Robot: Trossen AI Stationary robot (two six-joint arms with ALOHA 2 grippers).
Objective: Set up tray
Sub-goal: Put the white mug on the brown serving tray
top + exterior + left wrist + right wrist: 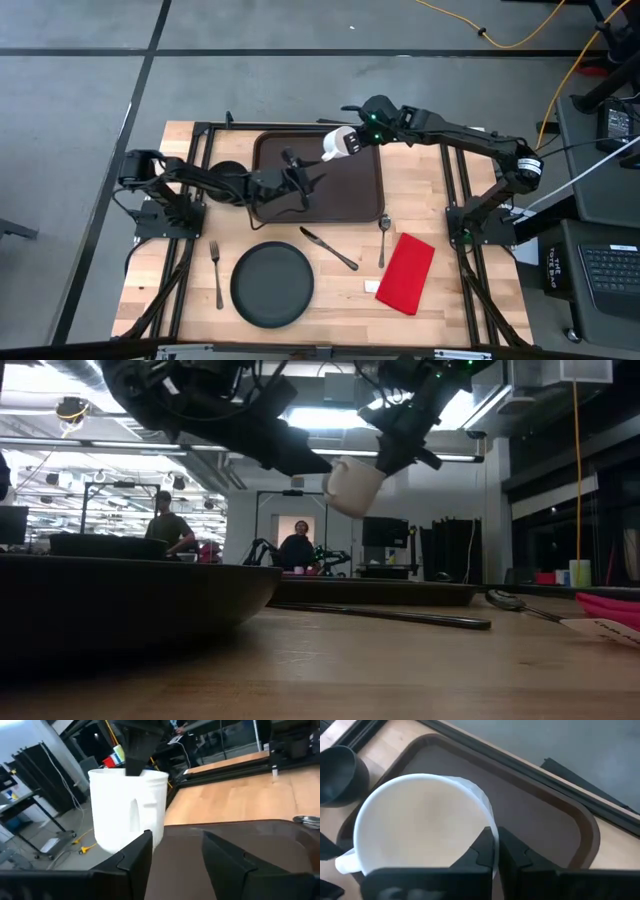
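Right gripper (495,852) — white mug (420,820) pinched, above tray (545,820)

One camera hangs overhead, staring straight down at the large dark brown rectangular plastic tray (320,180); another sits at tabletop level, looking across toward that tray (375,592) and the room behind. Each wrist camera peers closely at the white ceramic mug (127,802) above it.
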